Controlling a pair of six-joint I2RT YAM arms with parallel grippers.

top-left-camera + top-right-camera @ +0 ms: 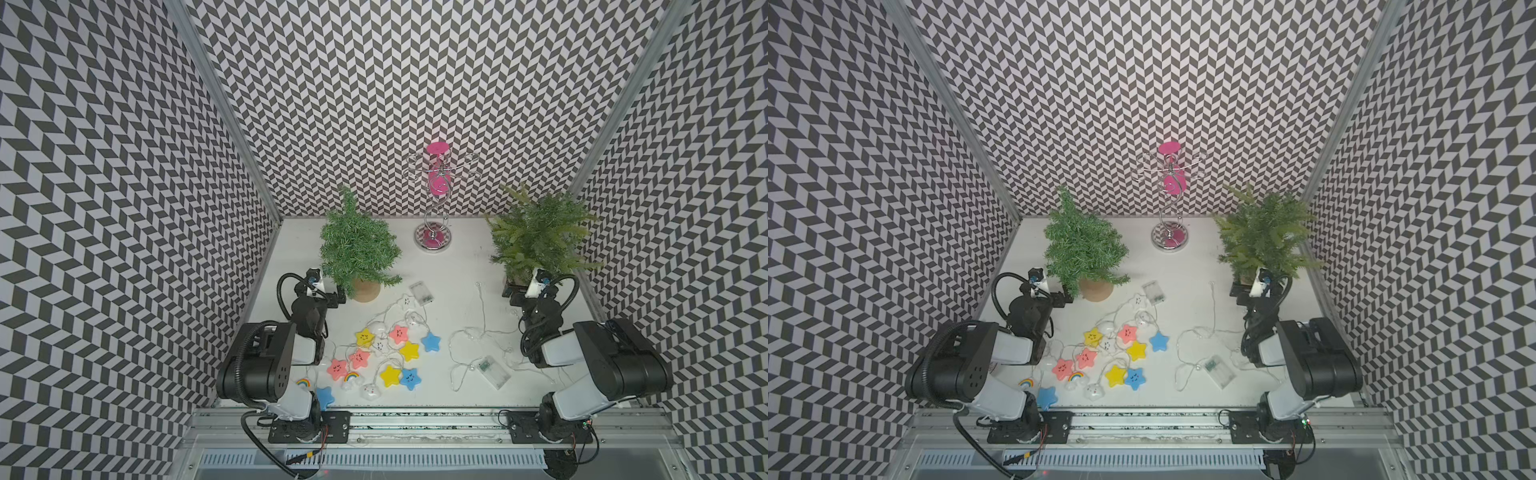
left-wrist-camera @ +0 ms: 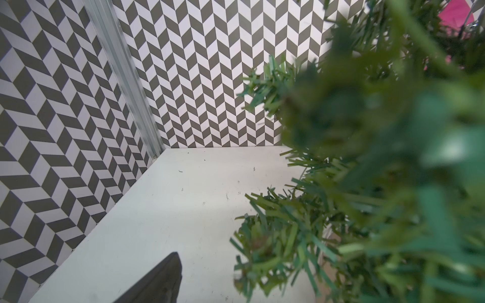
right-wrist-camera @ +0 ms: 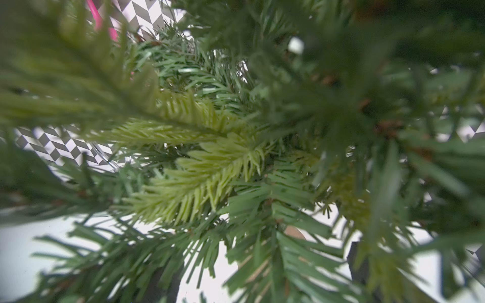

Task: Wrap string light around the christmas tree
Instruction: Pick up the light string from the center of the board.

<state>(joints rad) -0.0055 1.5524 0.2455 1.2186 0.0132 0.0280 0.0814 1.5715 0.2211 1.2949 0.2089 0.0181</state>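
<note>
Both arms folded low, forearms reaching toward back wall. Left gripper [image 1: 326,296] spread wide, empty, beside pot of upright left christmas tree [image 1: 357,245]; right gripper [image 1: 528,294] wide among lower branches of upright right christmas tree [image 1: 540,232]. Star string light [image 1: 400,334] sprawled diagonally on tabletop [image 1: 449,291] between arms, wire string light [image 1: 492,372] beside.

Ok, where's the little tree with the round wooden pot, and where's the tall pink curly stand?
Tree with the wooden pot [image 1: 358,245], in a top view, at its green branches.
Pink stand [image 1: 432,241], in a top view, on its round base.
</note>
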